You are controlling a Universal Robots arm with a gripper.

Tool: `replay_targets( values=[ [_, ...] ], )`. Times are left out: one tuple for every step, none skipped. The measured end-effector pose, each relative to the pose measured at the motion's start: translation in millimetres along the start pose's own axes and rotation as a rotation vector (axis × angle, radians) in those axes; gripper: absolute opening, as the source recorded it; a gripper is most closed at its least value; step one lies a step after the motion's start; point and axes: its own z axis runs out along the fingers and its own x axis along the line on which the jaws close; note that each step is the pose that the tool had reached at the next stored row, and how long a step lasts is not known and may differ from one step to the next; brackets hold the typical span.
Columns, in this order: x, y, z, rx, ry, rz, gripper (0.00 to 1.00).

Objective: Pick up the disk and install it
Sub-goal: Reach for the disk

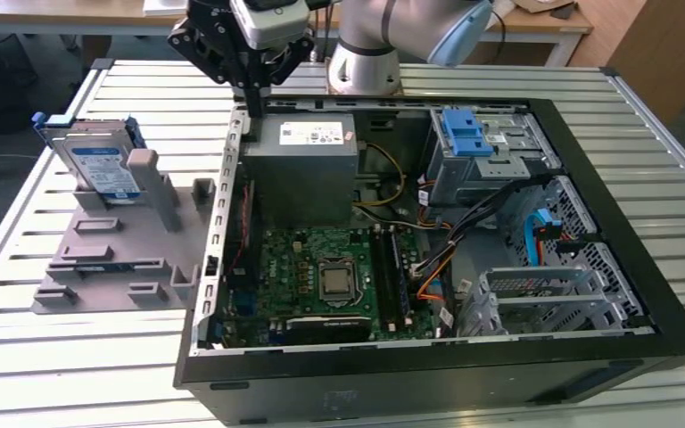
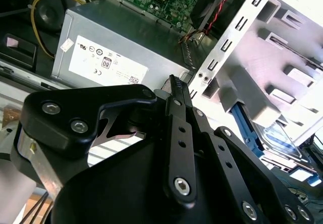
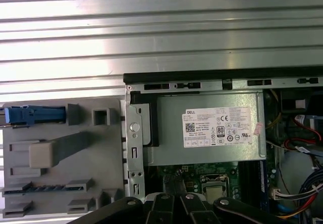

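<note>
Slatted metal table carries an open computer case at lower centre. At mid left, the disk stands upright in a grey holder. Farther back, upper centre, the gripper hangs empty, fingers pressed together, above the case's far edge.

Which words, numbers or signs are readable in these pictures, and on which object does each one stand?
White sticker on the grey metal box: "DELL" and "80"; the rest is fine print, too small to quote reliably.
Label on the disk: too small to read.
Motherboard: markings unreadable.
</note>
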Motion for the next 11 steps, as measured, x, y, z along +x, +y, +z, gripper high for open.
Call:
replay_targets(
  values=[
    [0.4, 0.0, 0.0, 0.0000, 0.0000, 0.000, 0.11],
    [0.7, 0.0, 0.0, 0.0000, 0.0000, 0.000, 0.11],
    [1.0, -0.1, 0.0, 0.0000, 0.0000, 0.000, 0.11],
    [1.4, -0.1, 0.0, 0.0000, -0.0001, 0.000, 0.11],
    [1.7, -0.1, 0.1, 0.0000, 0.0000, 0.000, 0.11],
    [2.0, -0.1, 0.1, 0.0000, -0.0001, 0.000, 0.11],
    [2.3, -0.1, 0.1, 0.0000, 0.0000, 0.000, 0.11],
    [2.6, -0.1, 0.1, 0.0000, 0.0000, 0.000, 0.11],
    [2.9, -0.2, 0.1, 0.0000, 0.0000, 0.000, 0.11],
    [3.2, -0.2, 0.1, 0.0000, 0.0000, 0.000, 0.11],
    [3.6, -0.2, 0.2, 0.0000, 0.0000, 0.000, 0.11]
  ],
)
